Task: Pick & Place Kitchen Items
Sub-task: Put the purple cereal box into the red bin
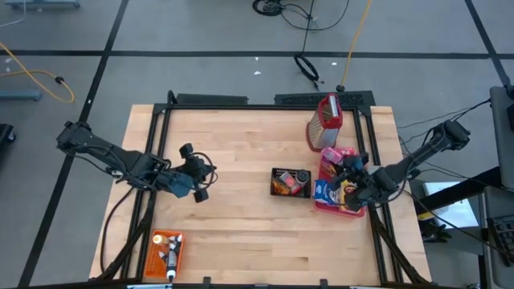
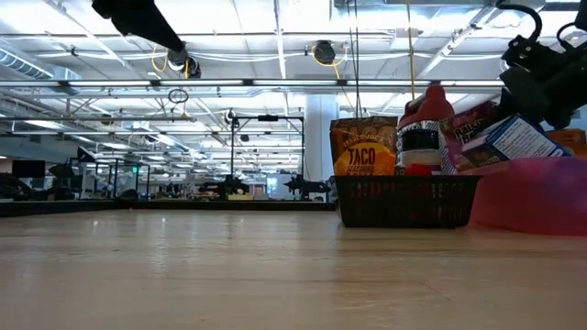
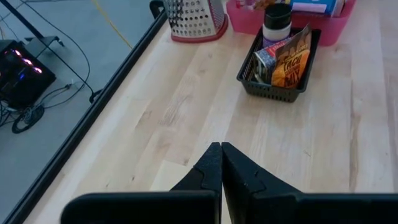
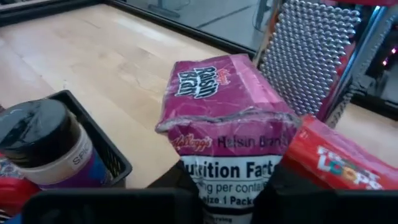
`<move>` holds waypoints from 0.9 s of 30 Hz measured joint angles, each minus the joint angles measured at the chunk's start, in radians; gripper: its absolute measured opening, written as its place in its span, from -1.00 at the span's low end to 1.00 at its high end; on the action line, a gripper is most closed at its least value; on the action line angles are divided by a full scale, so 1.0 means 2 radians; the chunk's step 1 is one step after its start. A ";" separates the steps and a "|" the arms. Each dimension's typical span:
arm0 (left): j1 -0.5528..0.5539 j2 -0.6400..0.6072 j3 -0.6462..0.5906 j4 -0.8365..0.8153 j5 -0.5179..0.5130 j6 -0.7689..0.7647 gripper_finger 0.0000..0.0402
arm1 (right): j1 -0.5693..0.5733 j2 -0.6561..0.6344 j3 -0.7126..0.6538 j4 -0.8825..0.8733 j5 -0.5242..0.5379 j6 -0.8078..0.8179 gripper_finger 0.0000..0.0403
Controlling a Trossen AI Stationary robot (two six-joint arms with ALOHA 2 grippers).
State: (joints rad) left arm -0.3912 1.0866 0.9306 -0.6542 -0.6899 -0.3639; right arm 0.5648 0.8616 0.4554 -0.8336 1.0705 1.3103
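Two arms at work. R gripper (image 1: 352, 178) is over the pink tray (image 1: 347, 152) at the table's right side, fingers close to a purple Raisin Bran box (image 4: 221, 112). Red box (image 4: 339, 163) sits just beside it. Black mesh basket (image 1: 289, 183) w/ taco packet (image 3: 289, 62) & spice jar (image 4: 43, 144) is next to the tray. L gripper (image 1: 199, 183) hovers mid-left, fingers pressed together, nothing in them.

Purple cereal box (image 4: 224, 106), blk mesh basket (image 3: 281, 87), pink tray (image 2: 541, 197).

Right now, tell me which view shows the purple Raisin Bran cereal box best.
The right wrist view: the purple Raisin Bran cereal box fills it, label readable. The high view gives only a small patch in the pink bin; the low view a partial edge; the left wrist view nothing clear.
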 joint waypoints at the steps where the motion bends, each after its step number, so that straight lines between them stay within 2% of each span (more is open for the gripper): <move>1: 0.000 0.000 0.000 0.004 0.000 0.002 -0.98 | 0.000 0.000 -0.004 0.009 0.003 -0.007 -0.67; 13: 0.000 0.000 0.000 0.012 0.000 0.008 -0.98 | 0.000 0.000 -0.009 0.046 0.001 -0.060 -0.19; 27: 0.000 0.000 0.000 0.012 0.000 0.008 -0.98 | 0.000 -0.030 -0.010 0.098 -0.024 -0.141 0.12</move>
State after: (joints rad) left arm -0.3912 1.0868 0.9306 -0.6299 -0.6903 -0.3485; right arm 0.5644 0.8021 0.4358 -0.6366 1.0225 1.0278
